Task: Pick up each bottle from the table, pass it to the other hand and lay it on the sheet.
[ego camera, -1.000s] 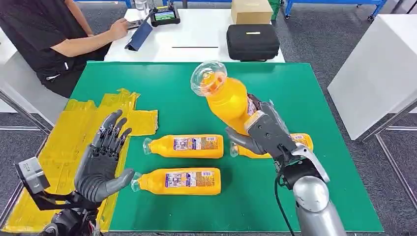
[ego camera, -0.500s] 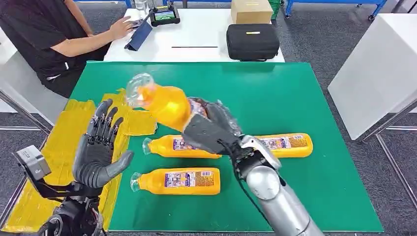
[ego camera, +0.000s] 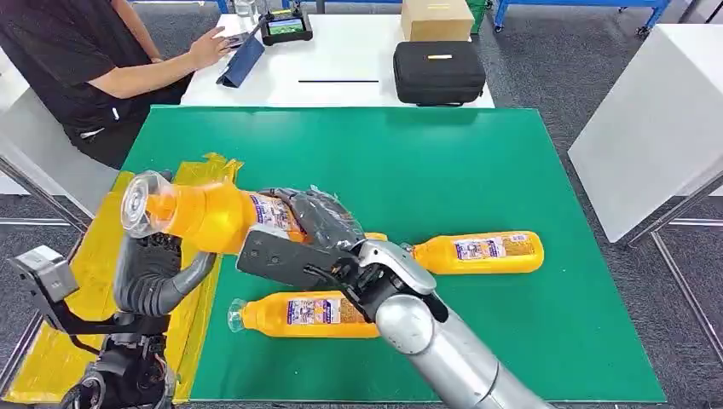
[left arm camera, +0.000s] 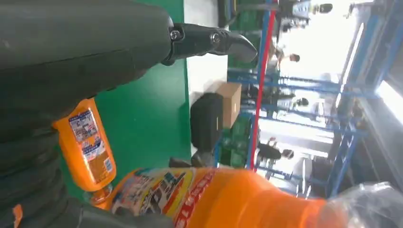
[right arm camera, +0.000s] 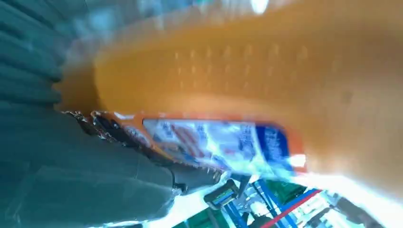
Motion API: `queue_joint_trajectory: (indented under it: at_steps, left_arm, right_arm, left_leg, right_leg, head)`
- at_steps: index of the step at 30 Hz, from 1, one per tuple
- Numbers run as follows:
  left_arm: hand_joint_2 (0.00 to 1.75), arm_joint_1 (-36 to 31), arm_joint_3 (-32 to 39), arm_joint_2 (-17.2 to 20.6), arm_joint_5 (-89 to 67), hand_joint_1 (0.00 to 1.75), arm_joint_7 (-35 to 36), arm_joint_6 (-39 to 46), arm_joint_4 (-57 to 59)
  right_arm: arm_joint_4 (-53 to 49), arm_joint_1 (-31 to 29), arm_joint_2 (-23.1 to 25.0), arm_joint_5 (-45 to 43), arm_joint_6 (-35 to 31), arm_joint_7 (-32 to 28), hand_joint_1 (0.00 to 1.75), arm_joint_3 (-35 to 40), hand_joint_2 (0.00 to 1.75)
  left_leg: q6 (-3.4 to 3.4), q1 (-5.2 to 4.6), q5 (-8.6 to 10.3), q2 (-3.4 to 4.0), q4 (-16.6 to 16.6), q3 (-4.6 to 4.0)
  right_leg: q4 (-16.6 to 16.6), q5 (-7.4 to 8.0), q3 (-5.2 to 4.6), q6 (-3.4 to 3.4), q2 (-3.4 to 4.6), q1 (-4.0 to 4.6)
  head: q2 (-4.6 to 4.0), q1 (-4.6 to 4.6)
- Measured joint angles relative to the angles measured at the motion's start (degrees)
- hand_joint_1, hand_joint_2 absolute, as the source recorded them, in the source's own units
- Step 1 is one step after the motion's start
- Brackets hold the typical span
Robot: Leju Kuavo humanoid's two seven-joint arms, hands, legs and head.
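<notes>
- Waiting at the near-left corner of the green mat (ego camera: 477,170), the left hand (ego camera: 158,273) stands palm toward the incoming bottle, thumb hooked beneath it; the bottle hides its fingers in the head view, while the left wrist view shows a dark finger (left arm camera: 209,40) stretched out straight, so the hand reads as spread and holding nothing, posed to receive.
- Lying under that hand and on the mat's left part, the yellow sheet (ego camera: 102,247) is the drop zone, which explains why the handover happens on this side.
- Hanging above the mat's left part, the held bottle (ego camera: 205,217) is carried nearly level, clear cap end leading toward the left hand, so its neck and shoulder are free to be taken.
- Wrapping the labelled lower half of that bottle, the right hand (ego camera: 303,239) has its fingers clamped round it, the arm reaching across the mat from the near side.
- Resting on the mat's near part, just below the right hand, the near bottle (ego camera: 307,313) lies on its side, label up.
- Lying right of the mat's centre, the far bottle (ego camera: 482,253) is also on its side, awaiting its turn.
</notes>
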Motion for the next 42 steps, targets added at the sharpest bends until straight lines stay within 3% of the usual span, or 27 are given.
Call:
queue_joint_trajectory:
  at_steps: [15, 28, 42]
  left_arm:
    - [1.75, 1.14, -2.14, 3.45, 7.93, 0.0, 0.02, -4.26, -2.01]
    - [1.75, 0.41, -4.44, 4.35, 12.0, 0.0, 1.9, -8.51, -2.49]
    - [1.75, -2.39, -6.97, 4.57, 10.05, 0.0, 3.1, -6.67, -1.88]
  right_arm:
    - [4.52, -1.46, 1.51, 2.67, 0.17, 0.02, 1.75, 2.21, 1.75]
    - [6.1, -1.59, 2.08, 4.57, 0.17, 0.02, 1.75, 2.36, 1.75]
    - [6.1, -1.94, 3.45, 6.47, 1.49, 0.81, 1.75, 2.34, 1.75]
  left_leg:
    - [-0.01, 0.02, 0.01, 0.0, 0.0, -0.03]
    - [-0.01, 0.01, 0.01, 0.0, 0.0, -0.02]
    - [-0.02, 0.02, 0.01, 0.03, 0.0, -0.03]
  right_leg:
    - [0.01, 0.0, -0.05, 0.0, 0.0, 0.01]
    - [0.0, 0.0, -0.07, 0.0, 0.0, 0.01]
    - [0.01, 0.0, -0.07, 0.0, 0.0, 0.02]
  head:
    - [0.0, -0.02]
    - [0.0, 0.0]
    - [0.0, -0.02]
